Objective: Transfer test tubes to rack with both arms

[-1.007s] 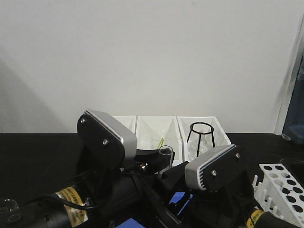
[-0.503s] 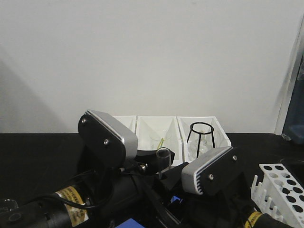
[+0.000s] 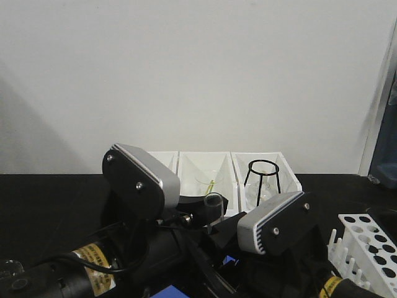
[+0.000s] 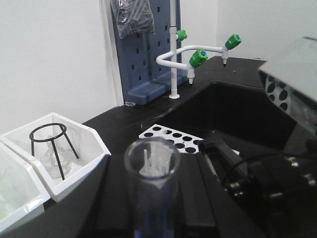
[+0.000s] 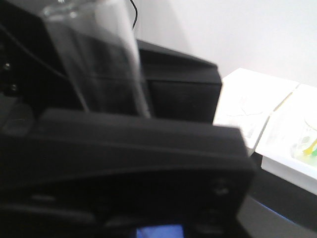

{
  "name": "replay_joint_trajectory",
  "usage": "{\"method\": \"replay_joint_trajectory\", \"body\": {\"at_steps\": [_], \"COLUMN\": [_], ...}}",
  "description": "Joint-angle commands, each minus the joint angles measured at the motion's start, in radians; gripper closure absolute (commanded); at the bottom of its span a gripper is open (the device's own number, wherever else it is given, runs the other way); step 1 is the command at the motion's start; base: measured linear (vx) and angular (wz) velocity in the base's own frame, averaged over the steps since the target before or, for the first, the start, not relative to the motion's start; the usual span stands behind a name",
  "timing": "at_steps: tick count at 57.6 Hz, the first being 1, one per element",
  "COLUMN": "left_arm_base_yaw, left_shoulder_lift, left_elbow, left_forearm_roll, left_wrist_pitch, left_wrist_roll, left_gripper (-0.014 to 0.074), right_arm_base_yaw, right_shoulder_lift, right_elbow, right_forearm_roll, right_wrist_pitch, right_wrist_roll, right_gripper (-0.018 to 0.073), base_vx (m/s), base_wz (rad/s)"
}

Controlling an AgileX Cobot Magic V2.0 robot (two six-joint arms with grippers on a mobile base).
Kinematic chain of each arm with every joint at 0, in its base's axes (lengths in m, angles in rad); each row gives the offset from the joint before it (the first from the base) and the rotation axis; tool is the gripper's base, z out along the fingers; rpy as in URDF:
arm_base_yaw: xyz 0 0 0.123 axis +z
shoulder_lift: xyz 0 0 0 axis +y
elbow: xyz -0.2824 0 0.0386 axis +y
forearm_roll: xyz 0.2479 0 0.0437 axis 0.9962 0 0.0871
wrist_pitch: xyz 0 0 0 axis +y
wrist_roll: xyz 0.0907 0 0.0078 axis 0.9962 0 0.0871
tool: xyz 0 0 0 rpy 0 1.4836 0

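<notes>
The left pincer [image 4: 151, 225] clamps a tube [image 4: 151, 168] upright, rim up. The right pincer [image 5: 124, 148] sits right beside it, its opening impossible to judge. The rack [image 3: 371, 247] stands near the right edge of the bench [image 3: 49, 198], beside the right arm [image 3: 276, 220]. Bare bench spreads left. Three bins [image 3: 205, 162] line the far edge.

Even, fairly bright room light fills the plain white wall [image 3: 198, 74], and we see a soft grey shadow on its left side. The matte black surface [image 3: 43, 198] swallows detail. The slim clear glass tube [image 4: 151, 198] looks soft up close, and the right wrist view blurs it heavily.
</notes>
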Motion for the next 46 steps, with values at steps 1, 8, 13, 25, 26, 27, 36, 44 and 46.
{"method": "replay_joint_trajectory", "body": {"at_steps": [1, 8, 13, 25, 26, 27, 36, 44, 46], "left_arm_base_yaw": [-0.009, -0.009, -0.009, -0.008, -0.008, -0.008, -0.008, -0.008, -0.008], "left_shoulder_lift": [-0.024, -0.025, -0.031, -0.096, -0.102, -0.107, -0.166, -0.221, -0.235], "left_elbow": [-0.032, -0.032, -0.032, -0.032, -0.032, -0.032, -0.032, -0.032, -0.032], "left_forearm_roll": [-0.001, -0.003, -0.003, 0.0, 0.001, 0.005, 0.006, 0.004, 0.004], "left_wrist_pitch": [-0.06, -0.061, -0.069, -0.16, -0.168, -0.177, -0.249, -0.247, -0.241], "left_wrist_roll": [0.0, -0.001, 0.0, 0.0, 0.001, 0.001, 0.034, 0.088, 0.109], "left_gripper": [0.0286, 0.0167, 0.0121, 0.0115, 0.0116, 0.0117, 0.0118, 0.0118, 0.012], "right_arm_base_yaw": [-0.009, -0.009, -0.009, -0.009, -0.009, -0.009, -0.009, -0.009, -0.013], "right_shoulder_lift": [-0.024, -0.024, -0.024, -0.024, -0.024, -0.024, -0.024, -0.024, -0.024], "right_elbow": [-0.034, -0.034, -0.034, -0.034, -0.034, -0.034, -0.034, -0.034, -0.034], "right_forearm_roll": [0.005, 0.005, 0.005, 0.005, 0.005, 0.005, 0.005, 0.005, 0.005], "right_wrist_pitch": [-0.109, -0.106, -0.1, -0.087, -0.087, -0.087, -0.087, -0.087, -0.088], "right_wrist_roll": [-0.001, -0.001, -0.001, -0.001, -0.001, -0.001, -0.001, -0.002, -0.005], "right_gripper": [0.057, 0.057, 0.057, 0.0568, 0.0568, 0.0568, 0.0566, 0.0566, 0.0566], "base_vx": [0.0, 0.0, 0.0, 0.0, 0.0, 0.0, 0.0, 0.0, 0.0], "base_wz": [0.0, 0.0, 0.0, 0.0, 0.0, 0.0, 0.0, 0.0, 0.0]}}
